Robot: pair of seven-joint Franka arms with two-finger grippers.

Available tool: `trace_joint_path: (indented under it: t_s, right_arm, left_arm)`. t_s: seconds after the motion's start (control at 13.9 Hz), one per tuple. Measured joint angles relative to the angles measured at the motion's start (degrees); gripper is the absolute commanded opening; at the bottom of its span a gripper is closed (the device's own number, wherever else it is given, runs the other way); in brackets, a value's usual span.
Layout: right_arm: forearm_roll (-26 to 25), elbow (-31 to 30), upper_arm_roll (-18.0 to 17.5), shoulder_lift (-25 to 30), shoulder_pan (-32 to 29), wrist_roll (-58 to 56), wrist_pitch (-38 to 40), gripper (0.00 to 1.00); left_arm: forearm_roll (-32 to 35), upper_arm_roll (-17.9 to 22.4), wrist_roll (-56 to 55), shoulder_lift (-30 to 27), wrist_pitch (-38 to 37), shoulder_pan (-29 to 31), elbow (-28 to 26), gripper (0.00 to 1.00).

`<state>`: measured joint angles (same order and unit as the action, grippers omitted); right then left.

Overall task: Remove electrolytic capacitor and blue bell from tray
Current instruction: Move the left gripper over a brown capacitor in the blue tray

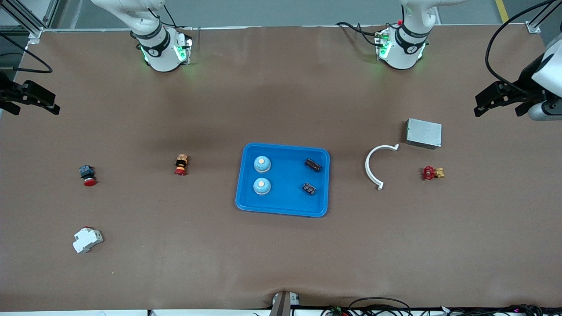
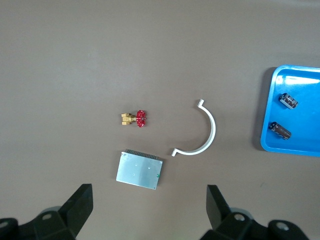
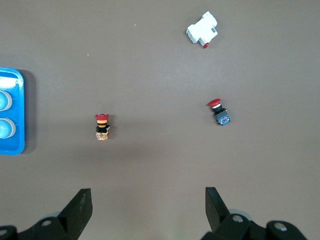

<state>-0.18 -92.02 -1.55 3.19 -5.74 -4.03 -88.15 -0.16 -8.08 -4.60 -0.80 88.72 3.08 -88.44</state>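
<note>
Dark capacitor [image 1: 313, 165] apart from left gripper [image 1: 500, 102]

In the left wrist view the tray [image 2: 292, 107] is cut off at the picture's edge, its two bells out of sight. In the right wrist view only a corner strip of it shows, both bells [image 3: 6, 128] half cropped.

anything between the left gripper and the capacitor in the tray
Nothing visible blocks it. The left gripper, jaws open, waits at its end of the table. The white curved clip lies flat between it and the tray; the electrolytic capacitor lies uncovered.
</note>
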Motion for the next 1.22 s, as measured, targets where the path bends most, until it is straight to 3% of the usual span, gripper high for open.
trace_joint_path:
  t_s: [0.65, 0.79, 1.22]
  right_arm:
    - [0.0, 0.0, 0.2, 0.0, 0.0, 0.0, -0.1, 1.00]
    - [0.0, 0.0, 0.2, 0.0, 0.0, 0.0, -0.1, 1.00]
    - [0.0, 0.0, 0.7, 0.0, -0.3, 0.0, -0.2, 1.00]
  left_arm:
    - [0.0, -0.1, 0.0, 0.6, -0.3, -0.4, 1.0, 1.00]
    - [-0.1, -1.1, -1.9, 3.0, -0.3, -2.7, 0.9, 1.00]
    - [-0.1, -1.7, -22.8, 14.2, 5.9, -13.1, 0.9, 1.00]
